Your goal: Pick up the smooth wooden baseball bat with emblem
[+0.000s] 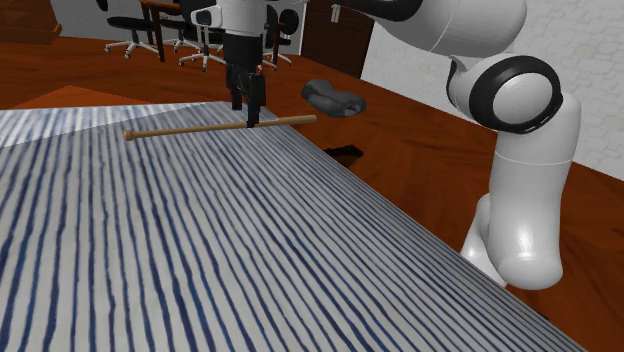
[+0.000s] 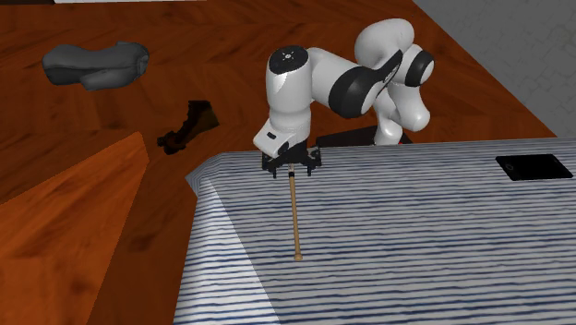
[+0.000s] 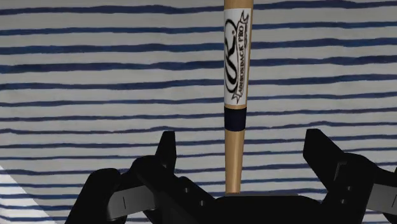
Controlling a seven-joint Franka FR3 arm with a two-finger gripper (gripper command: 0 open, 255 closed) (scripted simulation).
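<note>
Shoulder view: the bat (image 1: 190, 129) lies flat on the striped tabletop (image 1: 250, 260) near its far edge, with the jaws low over its thicker half.

Second exterior view: the long handle end reaches away from the arm, so the bat will likely droop when lifted.

Wrist view: the jaws are wide, straddling the shaft without touching it. Lower fully, then close squarely.

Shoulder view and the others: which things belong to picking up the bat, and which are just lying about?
Job in hand:
bat, lying on the striped table
pincer, open, straddling the bat without touching it

Lying about:
grey lump on the floor
small dark brown thing on the floor
flat black thing on the table
office chairs
</note>
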